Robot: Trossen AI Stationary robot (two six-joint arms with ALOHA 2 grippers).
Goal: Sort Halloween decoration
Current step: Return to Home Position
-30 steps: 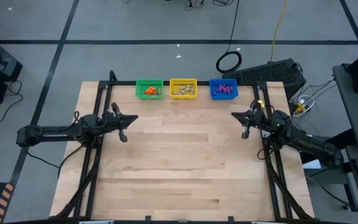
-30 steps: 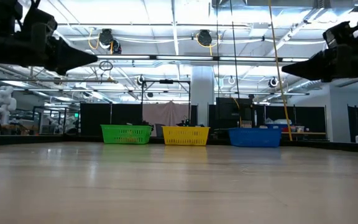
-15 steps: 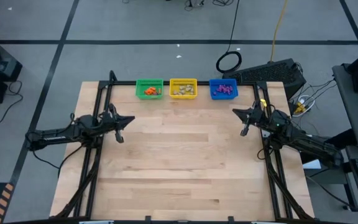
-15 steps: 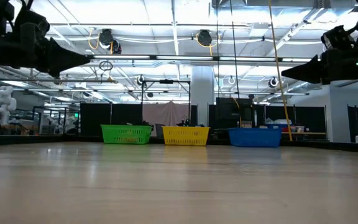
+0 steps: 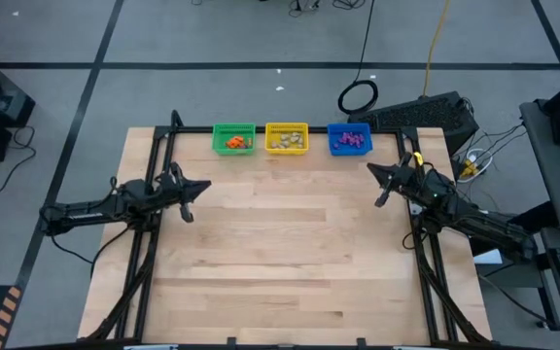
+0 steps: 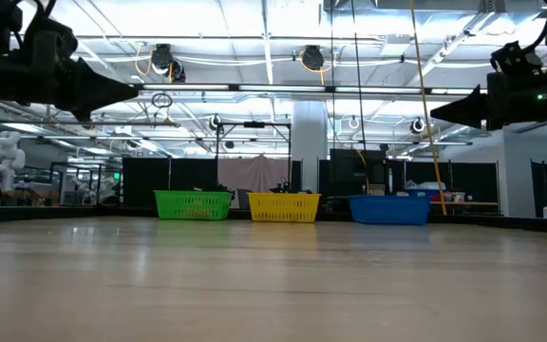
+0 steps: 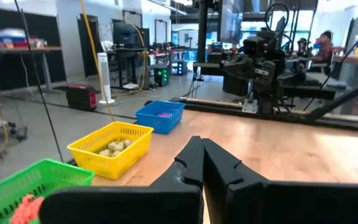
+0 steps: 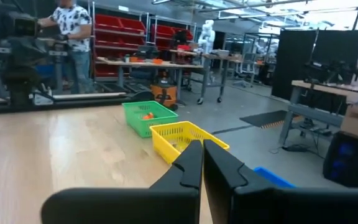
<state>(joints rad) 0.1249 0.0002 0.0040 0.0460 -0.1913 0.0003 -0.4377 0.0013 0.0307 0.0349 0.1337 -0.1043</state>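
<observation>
The trinkets (image 5: pixel 233 143) are lying in three baskets (image 5: pixel 286 125) at the far desk (image 5: pixel 290 253) edge. Tiny, light and likely stiff, they are needing a fine tip pinch across the body. The left jaws and right jaws are hanging closed together, holding nothing.

One table (image 5: pixel 290 262) carries three baskets: one green basket (image 5: pixel 215 139), one yellow basket (image 5: pixel 287 125) and one blue basket (image 5: pixel 331 139). Each holds one heap: orange trinkets (image 5: pixel 235 144), pale trinkets (image 5: pixel 285 143), purple trinkets (image 5: pixel 350 143), the pieces too small to count. Two arms, one left gripper (image 5: pixel 190 200), one right gripper (image 5: pixel 381 188). People beyond.
</observation>
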